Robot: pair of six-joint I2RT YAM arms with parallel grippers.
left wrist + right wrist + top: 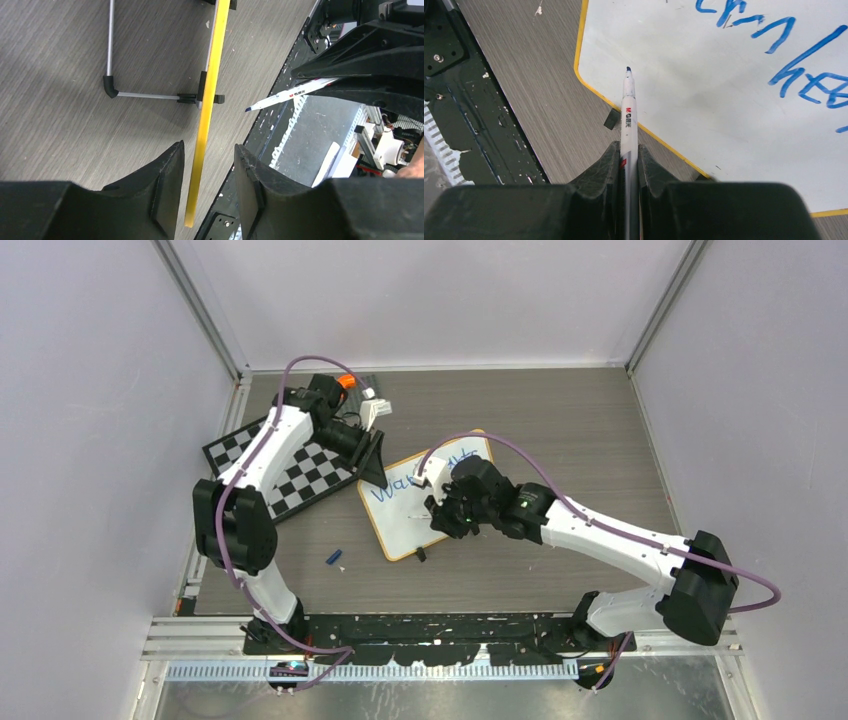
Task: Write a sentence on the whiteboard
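Right wrist: R end effector [628,150] tight on marker [628,107].

**A robot test cell in a lab**

Pale bare panels [90,390] in aluminium posts [203,315] close off the grey table [560,410] beyond both tools and to the outer side of each. A black-and-white checkered board [300,475] lies just outward of the left tool [375,472]. Nearward of the right tool [445,512], a black base plate [440,625] and a slotted metal rail [420,670] carry the arms, and purple cables [490,437] loop along them.
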